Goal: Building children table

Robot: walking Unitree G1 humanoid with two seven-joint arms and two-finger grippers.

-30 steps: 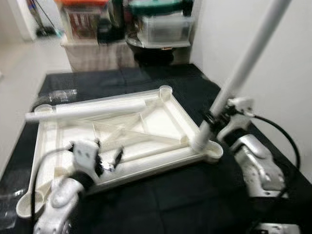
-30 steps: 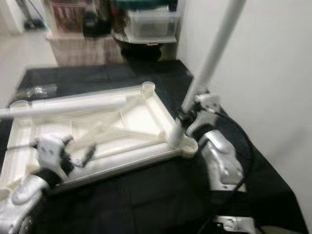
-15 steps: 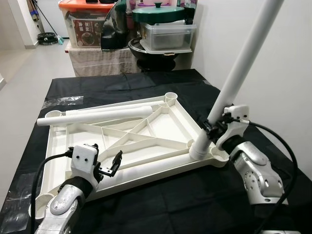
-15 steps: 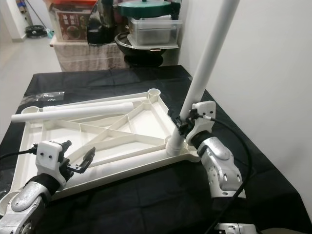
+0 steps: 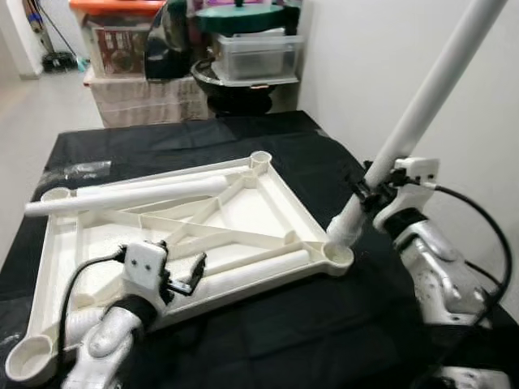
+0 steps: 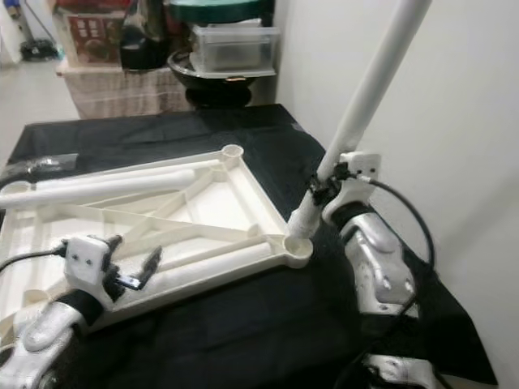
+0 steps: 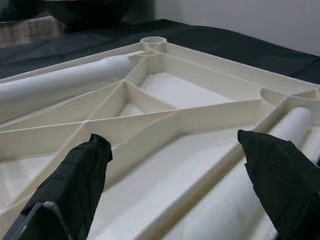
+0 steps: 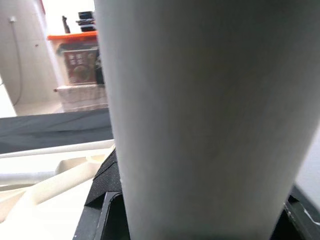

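Even indoor light, bright; my head views slightly soft, background bins blurred. White leg (image 8: 200,115) in my right wrist view out of focus, soft shading; left wrist view sharp

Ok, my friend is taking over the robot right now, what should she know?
Right gripper: shut on a white leg, tilted, its lower end at the corner socket of the upturned tabletop; whether it is fully seated cannot be told.
Left gripper: open, holding nothing, over the tabletop's near rail.
Three more legs lie on the tabletop: two across the far side, one along the near rail.
Left: seat this leg, then fit the others.
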